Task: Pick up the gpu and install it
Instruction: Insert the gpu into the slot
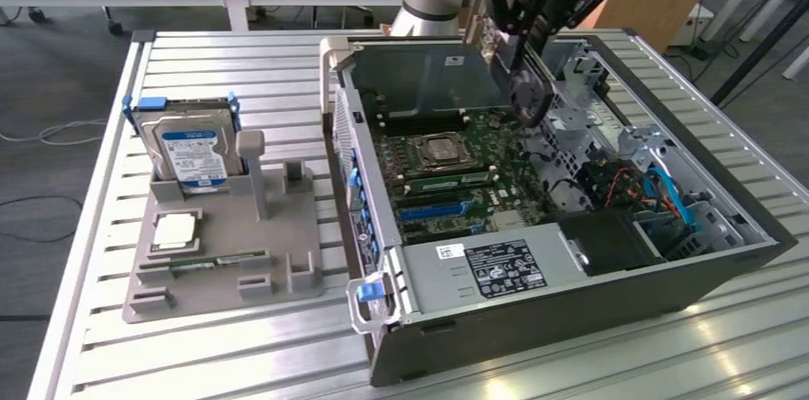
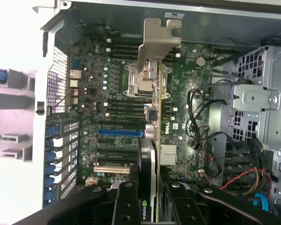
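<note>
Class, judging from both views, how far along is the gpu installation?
Done: the gpu is picked up, clamped in the gripper. In hand: it hangs edge-down over the motherboard of the open case. Left: seating it; it is not yet in any slot, and the blue slot lies bare.

- The desk (image 1: 227, 68) was a metal one with a top of long pale slats running across, with narrow grooves between them.
- A grey plastic holder (image 1: 253, 239) lay flat on the slats toward the exterior view's left, at the near half of the desk.
- A computer case (image 1: 569, 324) lay on its side on the slats toward the exterior view's right, open face up, just beside the holder but apart from it.
- The case reached almost to the far edge of the desk.
</note>
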Robot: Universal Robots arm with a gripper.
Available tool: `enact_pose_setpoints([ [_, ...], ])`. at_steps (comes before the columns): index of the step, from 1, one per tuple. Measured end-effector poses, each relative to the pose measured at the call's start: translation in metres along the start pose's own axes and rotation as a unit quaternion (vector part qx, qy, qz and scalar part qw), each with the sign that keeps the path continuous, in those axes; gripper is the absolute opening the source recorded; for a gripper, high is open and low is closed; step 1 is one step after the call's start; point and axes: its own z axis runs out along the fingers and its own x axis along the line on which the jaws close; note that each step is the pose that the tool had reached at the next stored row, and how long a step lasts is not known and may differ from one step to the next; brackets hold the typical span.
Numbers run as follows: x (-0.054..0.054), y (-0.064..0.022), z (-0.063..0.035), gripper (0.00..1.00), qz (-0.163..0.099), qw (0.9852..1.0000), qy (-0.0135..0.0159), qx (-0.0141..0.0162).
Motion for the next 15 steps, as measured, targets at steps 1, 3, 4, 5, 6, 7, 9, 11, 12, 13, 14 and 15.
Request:
enact_pose_setpoints([
  [1, 0.0000, 0.0000, 0.0000, 0.27, -0.009, 1.0000, 0.0003, -0.0002],
  [3, 0.0000, 0.0000, 0.0001, 0.27, -0.028, 0.9996, 0.0008, -0.0007],
  [4, 0.0000, 0.0000, 0.0001, 0.27, -0.037, 0.9993, 0.0011, -0.0009],
  [5, 0.0000, 0.0000, 0.0000, 0.27, -0.046, 0.9990, 0.0014, -0.0009],
  [6, 0.0000, 0.0000, 0.0000, 0.27, -0.055, 0.9985, 0.0018, -0.0010],
  [7, 0.0000, 0.0000, 0.0000, 0.27, -0.064, 0.9980, 0.0021, -0.0010],
  [9, 0.0001, 0.0000, 0.0000, 0.27, -0.082, 0.9966, 0.0027, -0.0011],
  [11, 0.0000, 0.0000, 0.0001, 0.27, -0.100, 0.9950, 0.0033, -0.0011],
  [12, 0.0000, 0.0000, 0.0001, 0.27, -0.109, 0.9941, 0.0036, -0.0010],
  [13, 0.0000, 0.0000, 0.0001, 0.27, -0.118, 0.9930, 0.0039, -0.0010],
  [14, 0.0000, 0.0000, 0.0001, 0.27, -0.127, 0.9919, 0.0042, -0.0010],
  [15, 0.0000, 0.0000, 0.0001, 0.27, -0.136, 0.9907, 0.0045, -0.0010],
])
